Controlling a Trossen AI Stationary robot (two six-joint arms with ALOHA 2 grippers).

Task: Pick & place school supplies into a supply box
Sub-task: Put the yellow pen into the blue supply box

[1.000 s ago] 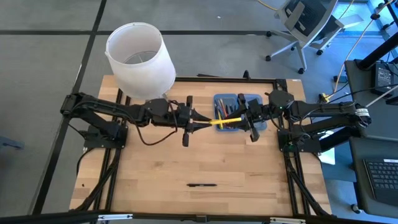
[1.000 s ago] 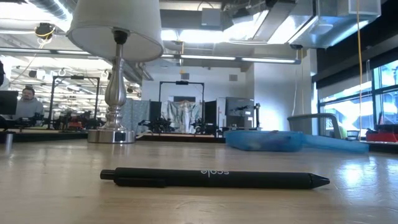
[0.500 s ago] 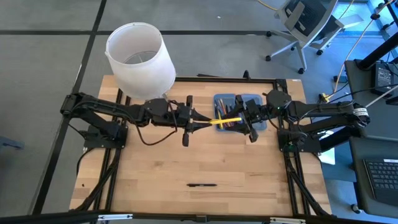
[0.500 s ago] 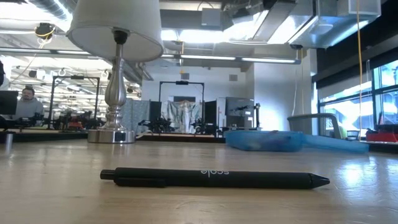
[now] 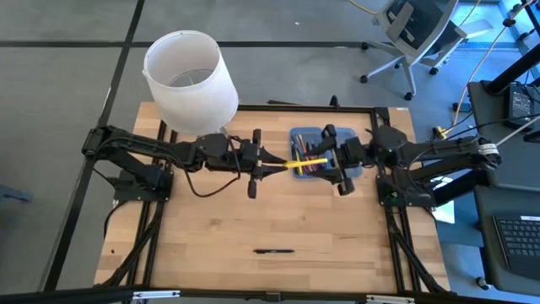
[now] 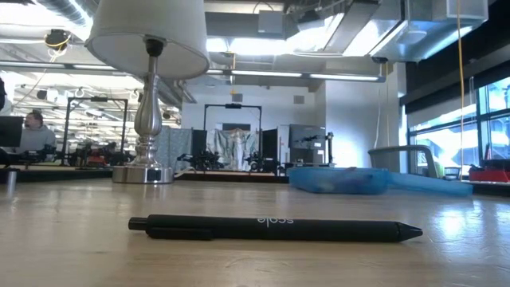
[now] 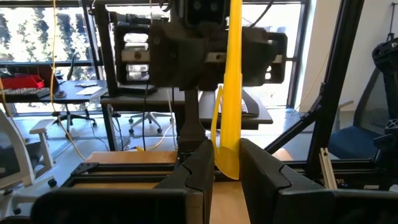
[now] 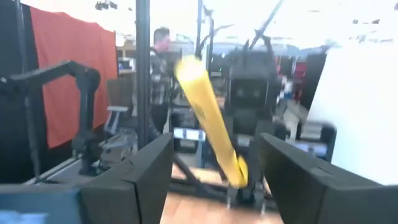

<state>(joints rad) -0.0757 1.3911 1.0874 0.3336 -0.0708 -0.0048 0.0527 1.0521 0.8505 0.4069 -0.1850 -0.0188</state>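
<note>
Two grippers meet mid-table — left gripper pinching yellow pencil, right gripper spread.

Yellow pencil, translucent blue case, black pen, seemingly white lampshade.

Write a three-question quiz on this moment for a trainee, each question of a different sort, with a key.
1. True or false: the left gripper is clamped on the yellow pencil.
2. Multiple choice: how does the right gripper stand? A. Shut on the pencil. B. Open, with the pencil between its fingers. C. Parked at the table's near edge.
3. Fill in: the one item lying alone on the wooden table, far from the blue box, is a black ____.

Key: 1 true; 2 B; 3 pen.
</note>
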